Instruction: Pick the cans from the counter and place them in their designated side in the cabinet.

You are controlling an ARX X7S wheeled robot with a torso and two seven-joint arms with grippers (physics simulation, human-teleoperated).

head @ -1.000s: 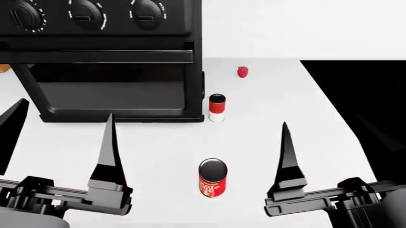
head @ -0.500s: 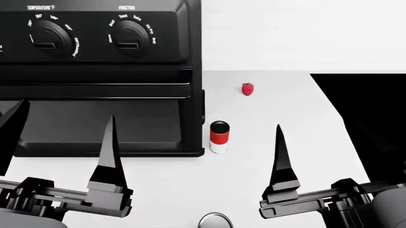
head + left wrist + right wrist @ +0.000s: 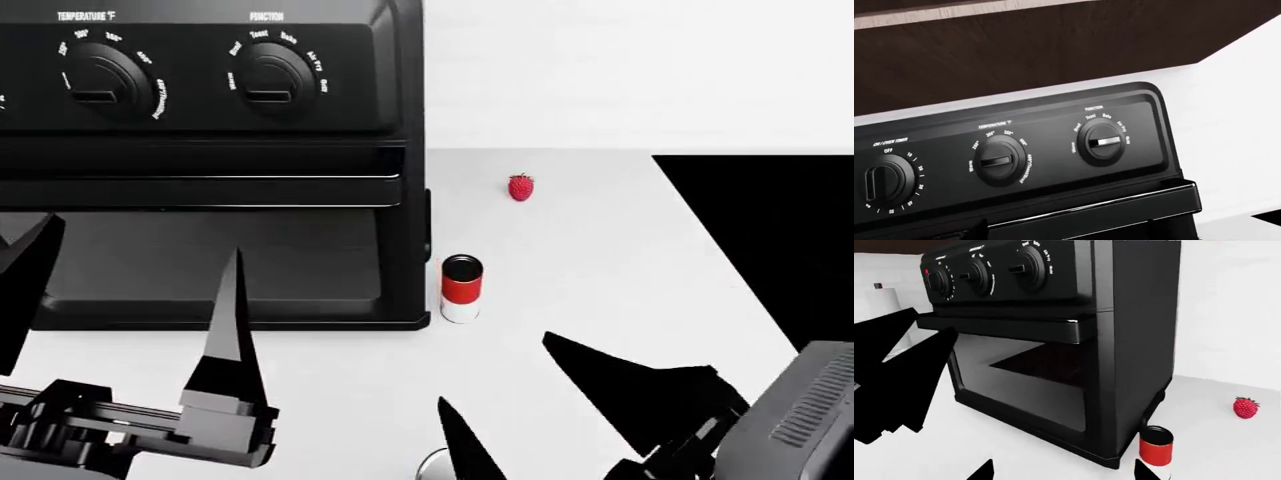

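Observation:
The slim red-over-white can (image 3: 461,288) stands upright on the white counter (image 3: 601,250), just off the black oven's front right corner; the right wrist view shows this can (image 3: 1156,444) too. Only a sliver of the wider can's silver lid (image 3: 430,466) shows at the head view's lower edge, partly behind a finger of my right gripper (image 3: 495,368). That gripper is open and tilted, above and to the right of the lid, and nothing is between its fingers. My left gripper (image 3: 144,235) is open and empty in front of the oven door. The dark wood underside of a cabinet shows above the oven.
A black toaster oven (image 3: 214,160) with knobs fills the counter's left side. A small red strawberry (image 3: 521,187) lies behind the slim can. The black cooktop (image 3: 787,250) is at the right. A white wall runs behind the counter.
I moved forward, bringing the wide can to the head view's lower edge. Since then my right gripper has swung left and turned towards that can's lid. The left gripper has barely moved.

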